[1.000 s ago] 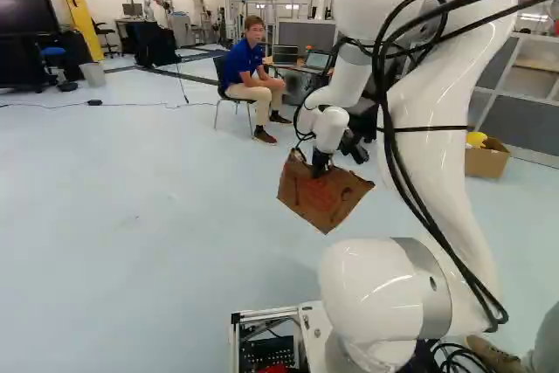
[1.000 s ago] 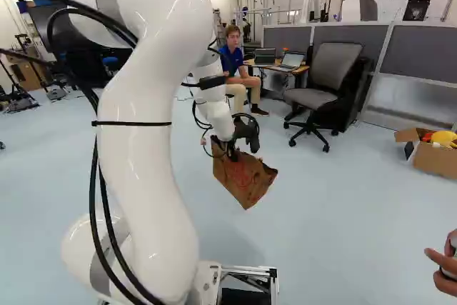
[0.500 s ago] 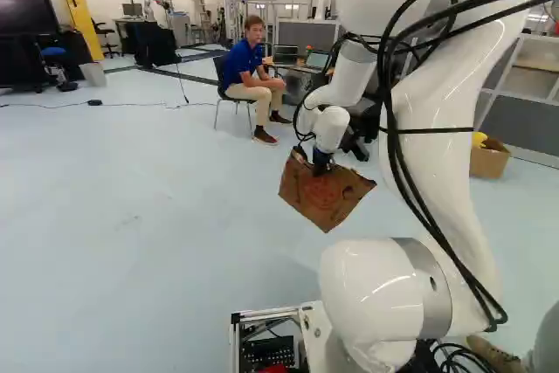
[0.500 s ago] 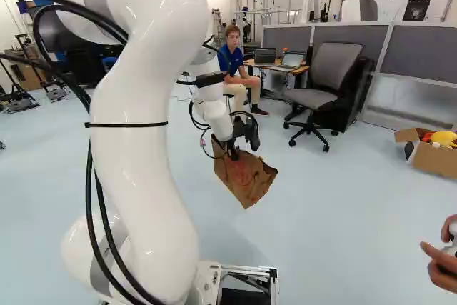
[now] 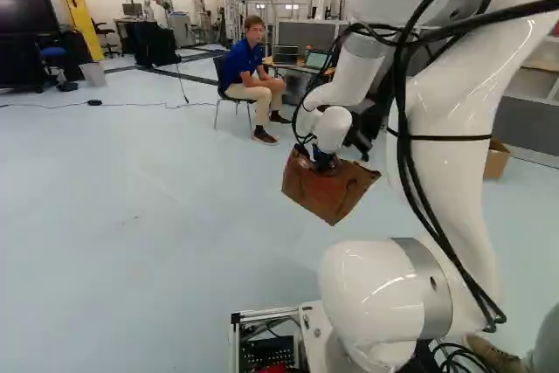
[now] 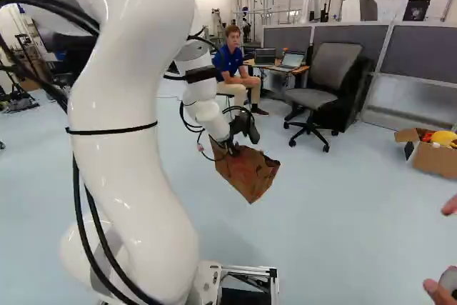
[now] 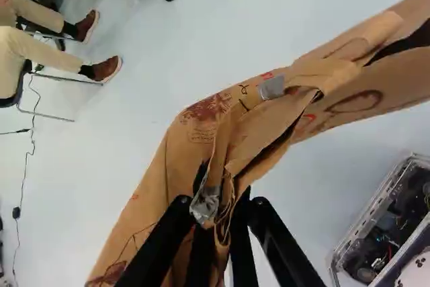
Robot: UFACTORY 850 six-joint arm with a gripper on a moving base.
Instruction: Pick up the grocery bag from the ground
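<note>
- Fingers (image 7: pixel 277 243) are drawn in narrow, pinching a crumpled bit of the brown paper bag (image 5: pixel 325 195) between them, and from where I stand the hold looks real.
- The bag hangs from the gripper (image 7: pixel 222 208) out ahead of the arm (image 6: pixel 132 169), up off the pale floor (image 5: pixel 131 233), tilted with one corner lowest. I'd call the pick-up as good as done.
- It looks light to me, likely holding little or nothing, though I can't see inside.
- Paper like that should be soft and bendy across the sides and a bit stiffer at the creases. I wouldn't expect it to be slippery, but it could tear or swing if jerked.
- The bunched, doubled paper at the mouth is the sensible place to take hold, since one thin layer might rip. With the pinch off to one side, I'd lift gently and watch for it twisting.
- One silvery patch (image 7: pixel 205 206) sits right by the fingertips and another (image 7: pixel 272 87) farther along; both look like tape.
- Red and dark printing (image 7: pixel 207 107) marks the paper, but I can't make out any words or a brand.
</note>
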